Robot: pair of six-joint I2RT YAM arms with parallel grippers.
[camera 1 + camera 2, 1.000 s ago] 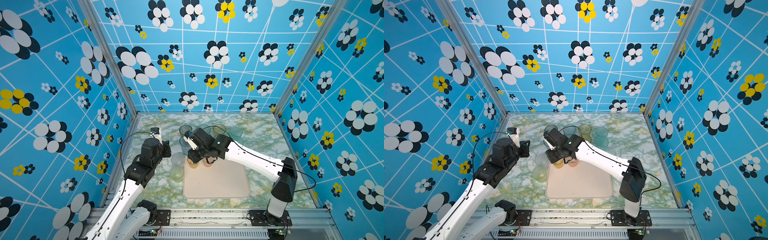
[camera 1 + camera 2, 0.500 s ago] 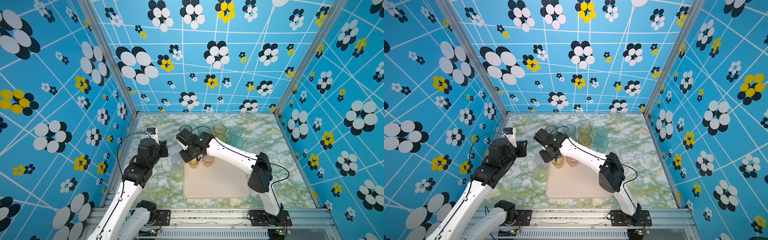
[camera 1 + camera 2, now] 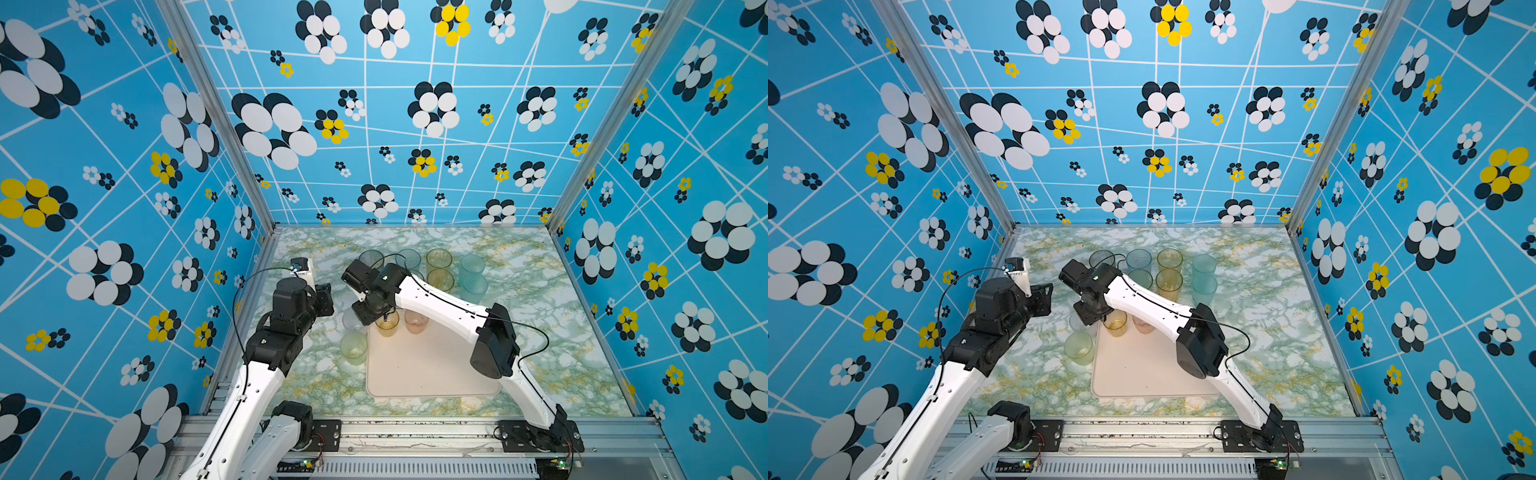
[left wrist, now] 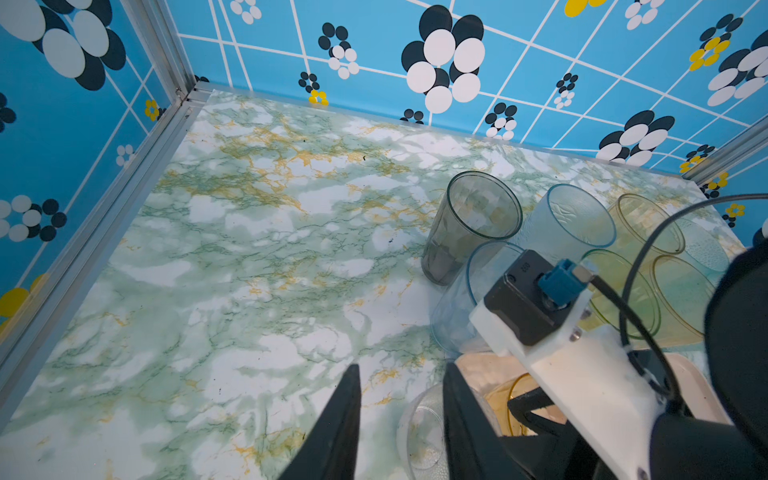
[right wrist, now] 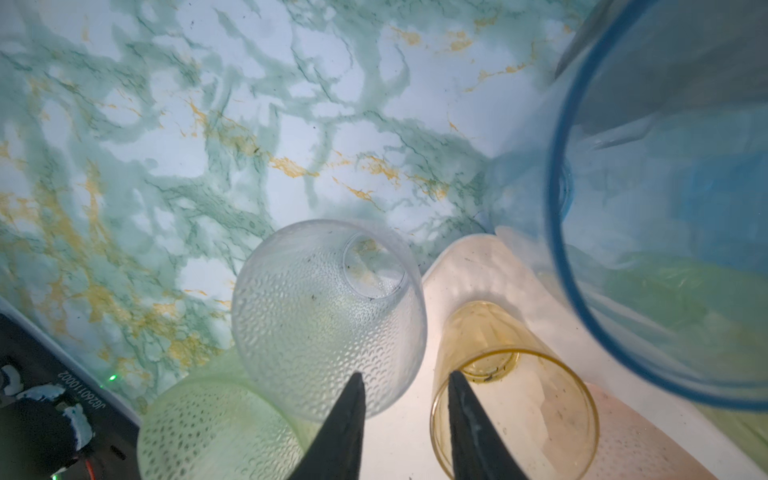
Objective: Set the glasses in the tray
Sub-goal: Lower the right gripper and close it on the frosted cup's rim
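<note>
Right arm (image 3: 436, 301) swung left; two glasses (image 3: 387, 327) in tray (image 3: 432, 370), two just beside.

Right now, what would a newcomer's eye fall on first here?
The loud blue walls with black, white and yellow flowers surround the marbled table. Next come the cluster of tall translucent tinted tumblers at the table's far middle, and the right claw open over a short amber translucent tumbler standing on the far left corner of the flat cream-beige rectangular tray.

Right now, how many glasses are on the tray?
2: an amber glass at the tray's far-left corner and a pink glass beside it. The right arm covers the far-right part, so another could be hidden.
</note>
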